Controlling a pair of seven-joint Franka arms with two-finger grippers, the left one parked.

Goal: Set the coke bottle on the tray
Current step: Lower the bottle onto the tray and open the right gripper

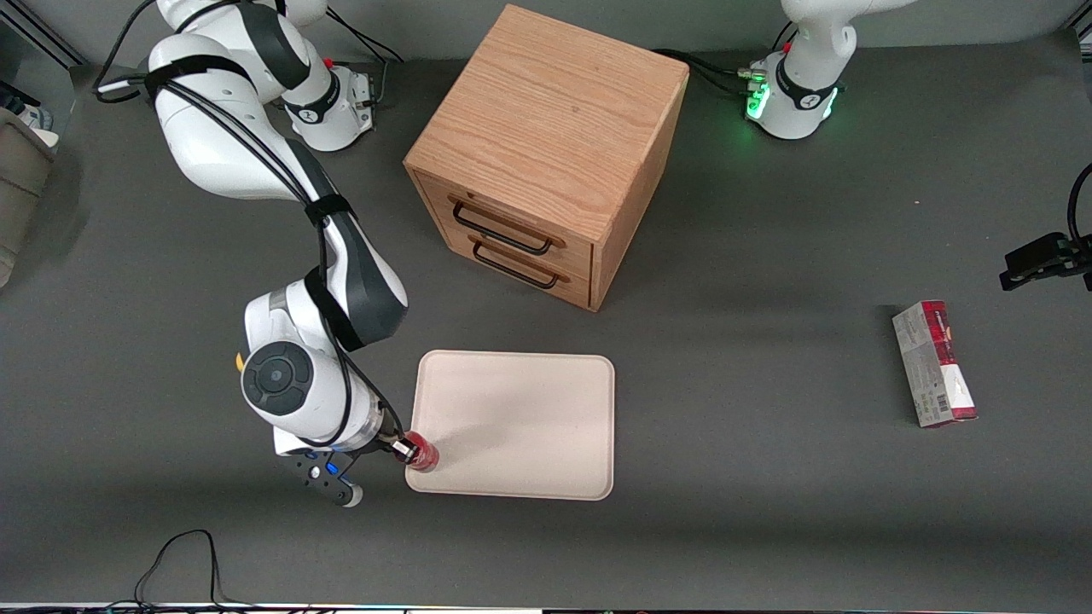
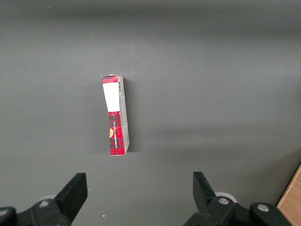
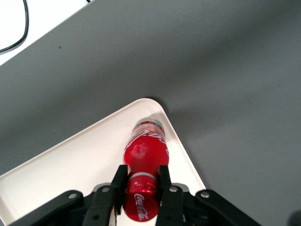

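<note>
The coke bottle (image 3: 143,155) is a small red bottle with a red cap and a silvery base. My right gripper (image 3: 140,176) is shut on its cap, fingers on both sides. The bottle hangs base down over the corner of the cream-white tray (image 3: 70,165). In the front view the bottle (image 1: 421,452) is at the tray's (image 1: 520,409) corner nearest the front camera, toward the working arm's end, with the gripper (image 1: 401,445) beside it. I cannot tell whether the base touches the tray.
A wooden drawer cabinet (image 1: 546,153) stands farther from the front camera than the tray. A red-and-grey carton (image 1: 934,362) lies toward the parked arm's end of the table; it also shows in the left wrist view (image 2: 115,115). Cables (image 1: 179,558) lie near the table's front edge.
</note>
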